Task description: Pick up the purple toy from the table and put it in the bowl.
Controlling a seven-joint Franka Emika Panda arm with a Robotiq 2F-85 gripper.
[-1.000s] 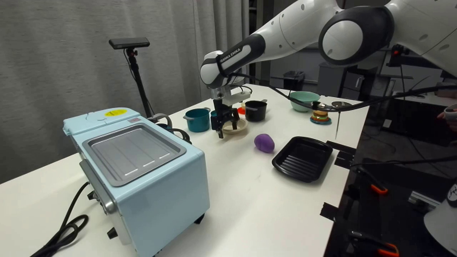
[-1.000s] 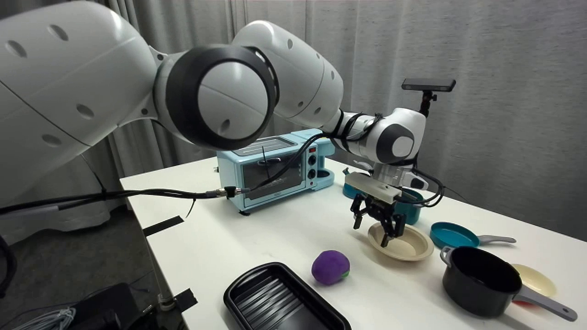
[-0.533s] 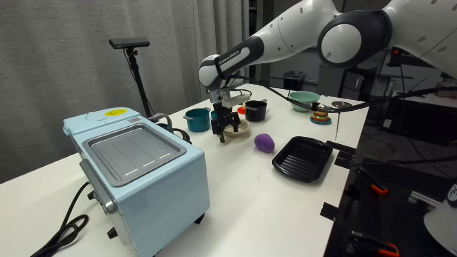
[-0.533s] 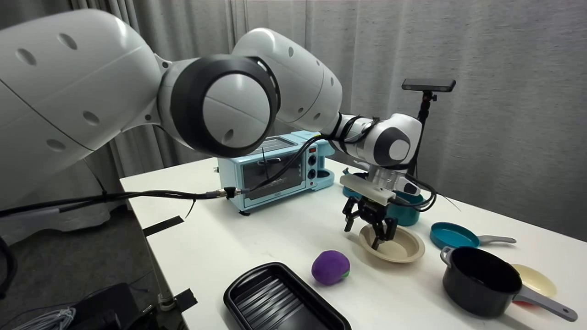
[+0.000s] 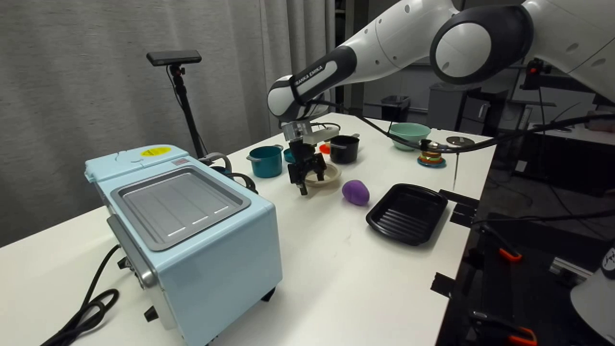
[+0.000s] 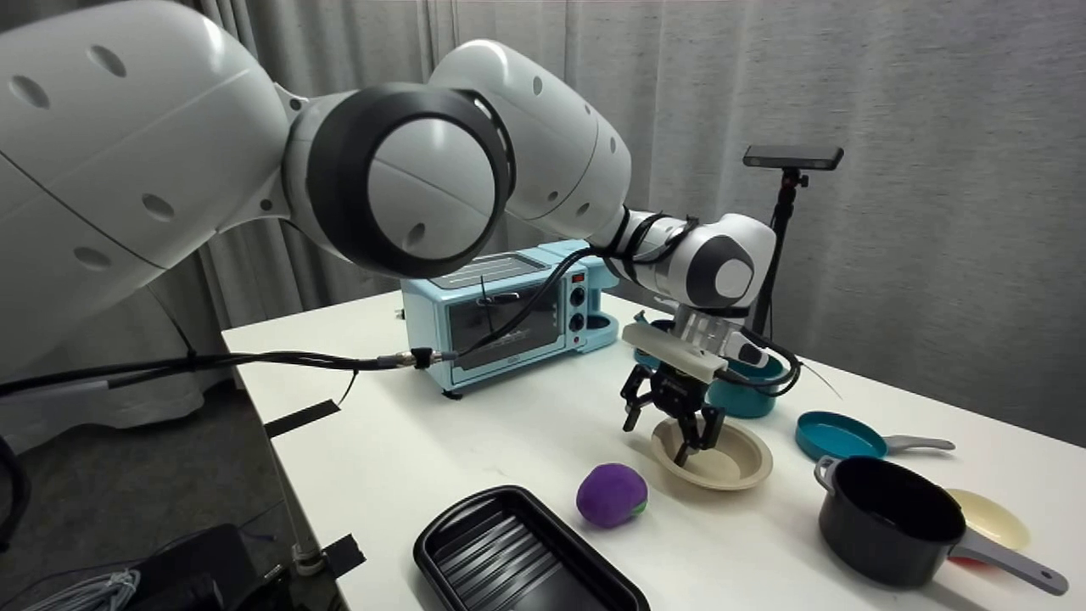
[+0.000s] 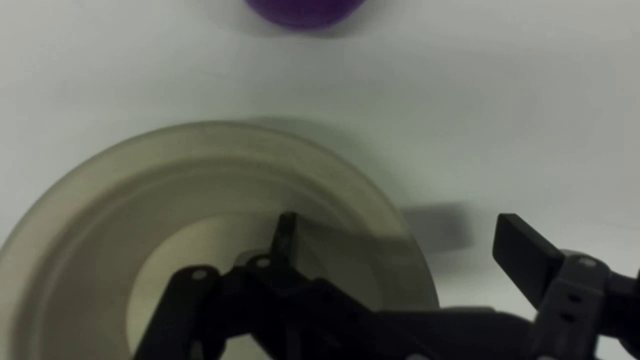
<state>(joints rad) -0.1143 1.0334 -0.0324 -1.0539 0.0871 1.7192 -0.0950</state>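
Note:
The purple toy (image 5: 355, 192) lies on the white table (image 5: 326, 288), between the beige bowl (image 5: 332, 176) and a black tray. In an exterior view the toy (image 6: 611, 495) sits a little apart from the bowl (image 6: 736, 468). My gripper (image 6: 657, 441) is low over the bowl's edge with its fingers wide apart and nothing between them but the bowl's rim. One finger is inside the bowl, the other outside it. In the wrist view the gripper (image 7: 397, 217) straddles the bowl's side (image 7: 225, 142); only the toy's lower edge (image 7: 305, 12) shows at the top.
The black tray (image 5: 408, 214) lies beside the toy. A blue toaster oven (image 5: 221, 259) stands on the table. A teal pot (image 5: 266, 162) is behind my gripper. A black pot (image 6: 882, 535) and teal pan (image 6: 840, 435) stand near the bowl. A green bowl (image 5: 409, 132) is farther off.
The bowl has slid along the table together with my gripper, closer to the purple toy. The gripper stays open, one finger inside the bowl. The toy has not moved.

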